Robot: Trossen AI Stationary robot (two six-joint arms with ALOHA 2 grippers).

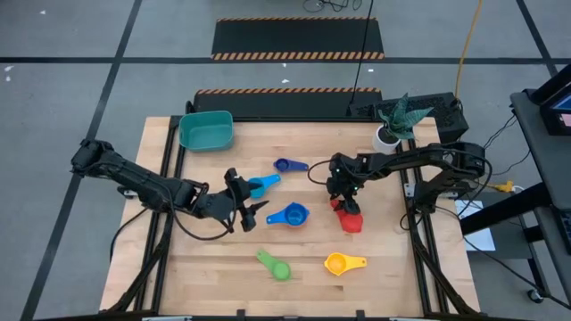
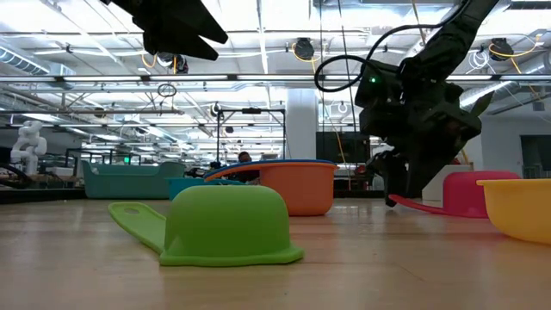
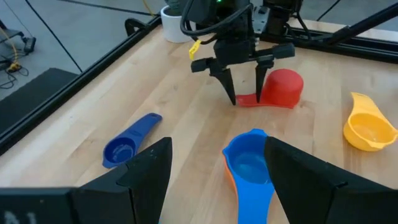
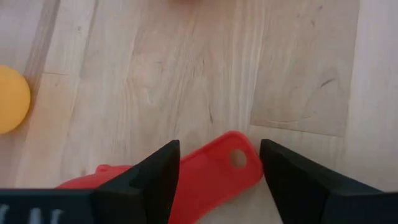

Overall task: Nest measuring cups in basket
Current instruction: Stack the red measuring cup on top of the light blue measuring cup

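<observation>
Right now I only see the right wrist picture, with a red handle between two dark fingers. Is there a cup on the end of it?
Observer: Yes, the red cup sits on the table, and the open right end effector straddles its handle.
Operator: Where's the basket?
Observer: The teal basket stands at the table corner on the left arm's side.
Operator: What's the other arm doing?
Observer: The left end effector is open, facing a blue cup.
</observation>
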